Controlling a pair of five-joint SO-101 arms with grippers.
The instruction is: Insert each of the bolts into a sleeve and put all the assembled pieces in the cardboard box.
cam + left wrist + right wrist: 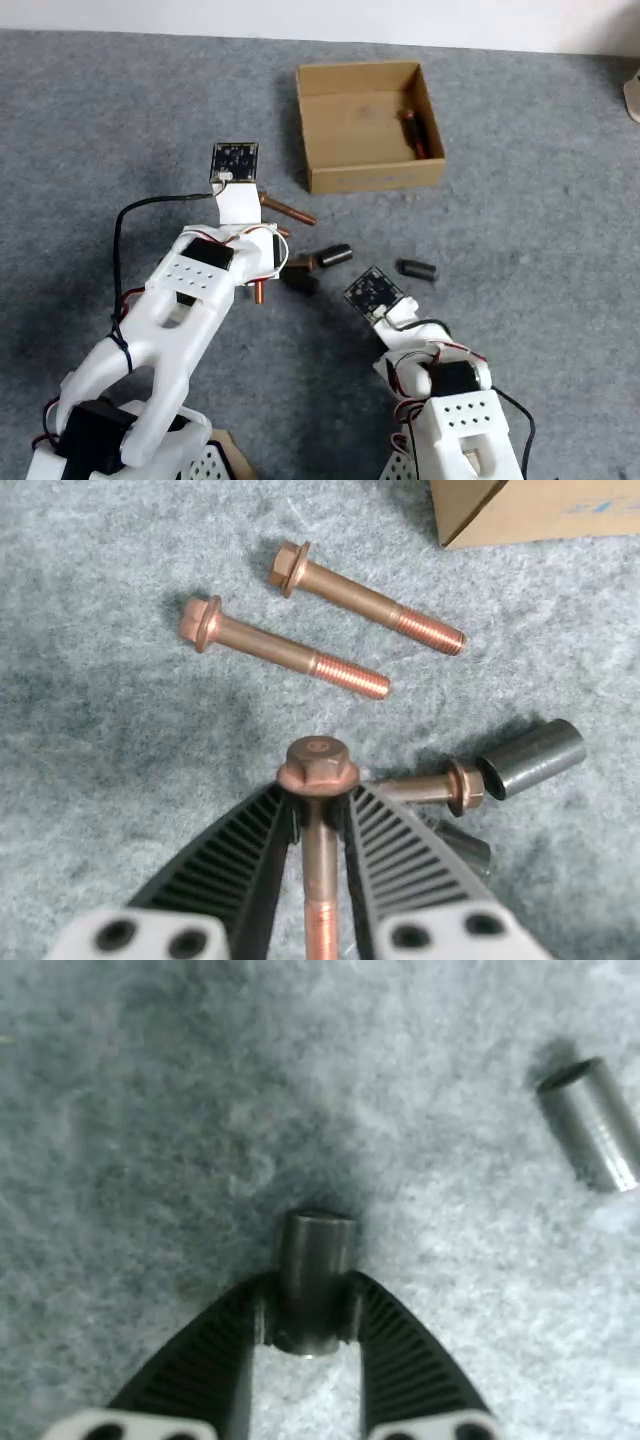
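The left gripper [318,815] is pinching a bolt [318,765] just under its head, leaving the threaded end free, probably for insertion. The right gripper [310,1310] is clamping a sleeve [315,1245] with one end sticking out. The cardboard box [375,178] is standing beyond, already holding one assembled piece [415,133].
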